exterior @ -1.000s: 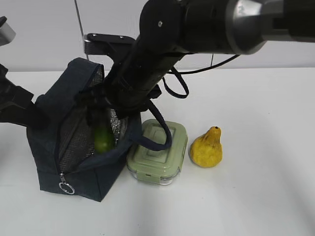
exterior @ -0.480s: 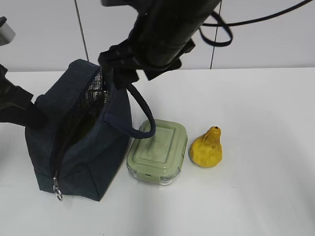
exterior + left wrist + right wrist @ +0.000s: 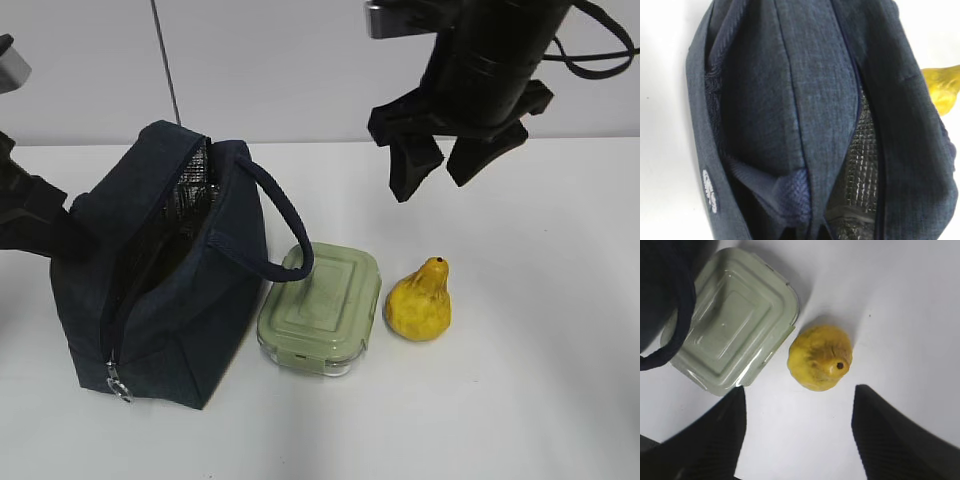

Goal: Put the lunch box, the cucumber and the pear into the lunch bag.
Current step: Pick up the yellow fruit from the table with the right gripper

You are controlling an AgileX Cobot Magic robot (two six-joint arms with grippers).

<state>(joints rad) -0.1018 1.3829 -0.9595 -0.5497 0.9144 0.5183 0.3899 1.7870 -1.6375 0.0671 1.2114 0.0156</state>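
Task looked partly done at most. The lunch box (image 3: 321, 308) and the pear (image 3: 419, 300) both sat out on the table (image 3: 540, 380), box just right of the lunch bag (image 3: 160, 270), pear just right of the box, a small gap btw them. Bag stood unzipped, foil lining showing. No cucumber visible anywhere on the table; the bag's inside was too dark to tell whether it lay in there, so prob. inside but unconfirmed. Left to do: box and pear, at least.

Right gripper (image 3: 455, 165) hung in the air above and behind the pear, fingers (image 3: 715, 440) spread wide, holding nothing, touching nothing; wrist view looked straight down on the pear btw them. Left gripper: its cam showed bag fabric up close, and it was shut on the bag's edge.
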